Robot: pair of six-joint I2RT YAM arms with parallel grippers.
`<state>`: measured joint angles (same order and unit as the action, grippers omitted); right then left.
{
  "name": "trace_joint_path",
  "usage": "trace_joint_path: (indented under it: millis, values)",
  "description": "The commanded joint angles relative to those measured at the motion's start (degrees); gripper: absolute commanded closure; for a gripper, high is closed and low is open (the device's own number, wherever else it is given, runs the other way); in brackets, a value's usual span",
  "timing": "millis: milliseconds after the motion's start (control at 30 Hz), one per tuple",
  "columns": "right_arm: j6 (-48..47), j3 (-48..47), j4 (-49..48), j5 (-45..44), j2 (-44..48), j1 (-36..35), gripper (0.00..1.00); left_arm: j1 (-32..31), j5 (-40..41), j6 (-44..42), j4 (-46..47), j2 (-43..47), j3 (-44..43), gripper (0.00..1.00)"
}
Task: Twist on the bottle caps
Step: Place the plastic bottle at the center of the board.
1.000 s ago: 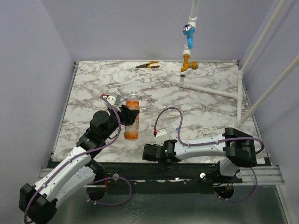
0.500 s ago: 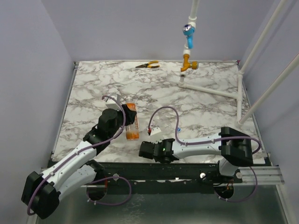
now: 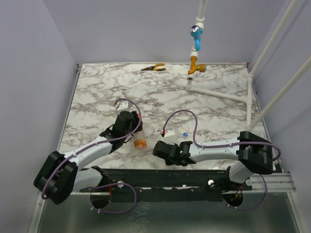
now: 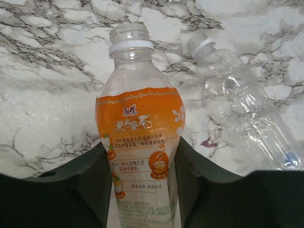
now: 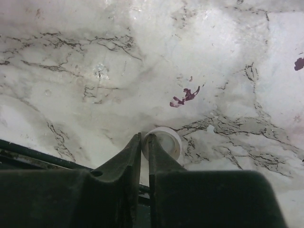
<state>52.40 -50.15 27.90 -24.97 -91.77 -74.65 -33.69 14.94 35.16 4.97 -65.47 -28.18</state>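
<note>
As the left wrist view shows, left gripper [image 4: 142, 159]: clamped on the orange bottle [image 4: 140, 118], a finger on each side of its label, neck uncapped.
Right gripper [image 5: 144, 138]: fingers pressed nearly together, tips at the whitish cap [image 5: 166, 142] on the table [image 5: 95, 71]; perhaps pinching its rim, hard to tell.
Blue cap [image 3: 185, 134]: loose on the table near the right wrist.
Clear bottle [image 4: 242, 104]: lying beside the orange one, base hidden behind a finger.
Overhead: orange bottle mostly hidden under the left wrist.
</note>
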Motion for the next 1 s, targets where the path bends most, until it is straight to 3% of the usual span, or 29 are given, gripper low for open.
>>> trace_joint_path:
  millis: [0,167,367,467,967]
  values:
    - [1.2,3.9,-3.4,5.7,2.7,1.1,0.9,0.6,2.4,1.9,4.1,-3.7,1.0,0.55]
    - [1.4,5.6,-3.3,7.8,8.1,3.9,0.99,0.8,2.6,2.1,7.1,-8.2,0.7,0.37]
    - [0.0,5.8,-6.5,14.8,15.1,9.7,0.99,1.3,2.1,1.2,10.3,-12.6,-0.1,0.2]
    - [-0.7,6.1,-9.5,20.5,17.6,13.6,0.99,1.6,2.2,0.4,10.9,-13.0,-0.9,0.02]
    - [3.3,8.1,-27.1,58.5,25.2,38.6,0.99,3.9,-2.9,-9.7,10.2,-6.0,-9.3,0.01]
